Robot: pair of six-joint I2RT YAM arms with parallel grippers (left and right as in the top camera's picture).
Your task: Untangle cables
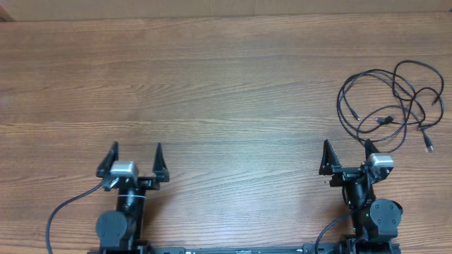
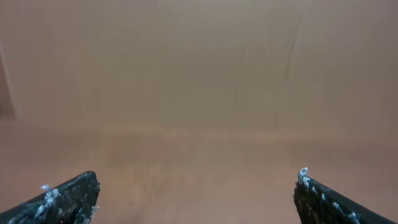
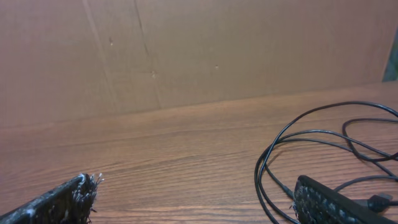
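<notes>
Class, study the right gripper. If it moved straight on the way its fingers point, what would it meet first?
Either the cables or the back wall: the cables' nearest loop lies just ahead of the right gripper, towards its right-hand finger. How high the gripper hangs is unclear, so it might meet them or pass over them.

2 arms folded back; left gripper (image 1: 135, 149), right gripper (image 1: 347, 149): jaws wide apart, pointing forward.
</notes>
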